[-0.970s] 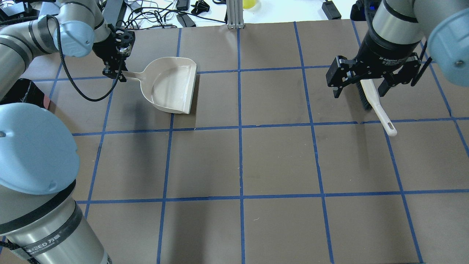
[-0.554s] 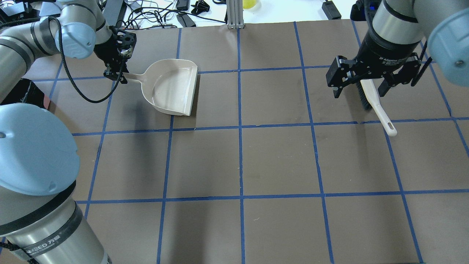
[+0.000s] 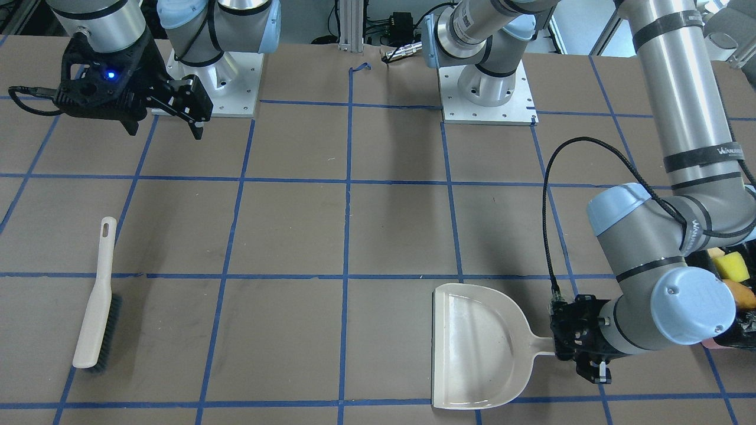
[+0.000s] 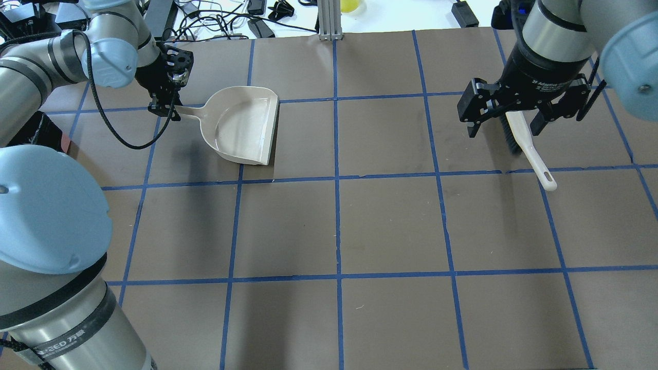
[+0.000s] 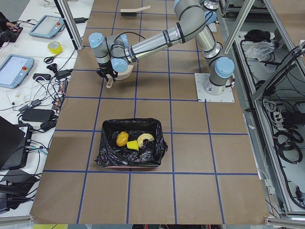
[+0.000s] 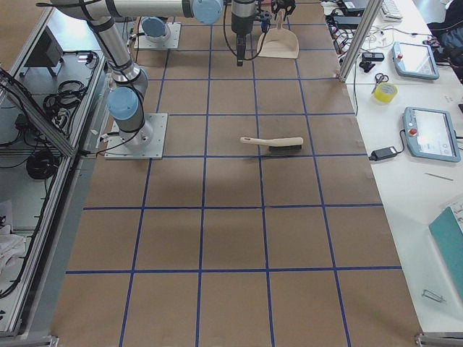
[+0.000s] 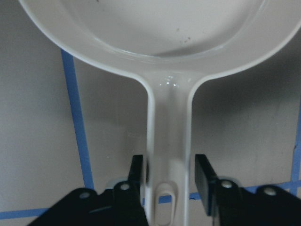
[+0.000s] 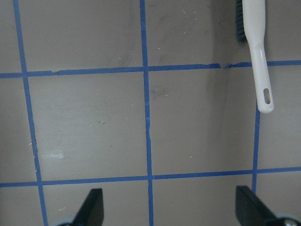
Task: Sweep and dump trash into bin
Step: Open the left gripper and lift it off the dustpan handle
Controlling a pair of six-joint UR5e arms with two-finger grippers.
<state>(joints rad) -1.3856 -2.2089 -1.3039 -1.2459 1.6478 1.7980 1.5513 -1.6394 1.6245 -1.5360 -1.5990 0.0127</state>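
Note:
My left gripper (image 4: 167, 105) is opening around the handle of the beige dustpan (image 4: 241, 123); the wrist view shows a finger (image 7: 136, 174) on each side of the handle. The pan (image 3: 478, 348) is empty and lies low at the table. The bin (image 5: 131, 145), lined with a black bag, holds the golden-brown lump (image 5: 122, 139), the pale crescent (image 5: 144, 138) and the yellow sponge wedge (image 5: 133, 145). My right gripper (image 4: 506, 121) is open and empty, above the table near the brush (image 4: 529, 154).
The white-handled brush (image 3: 94, 313) lies flat on the brown, blue-taped table. The bin sits beyond my left arm's elbow, at the edge of the front-facing view (image 3: 732, 336). Cables and devices lie past the table's far edge (image 4: 247, 20).
My left gripper has shifted slightly right with the dustpan, which turned a little and sank closer to the table. The right arm and brush have not moved.

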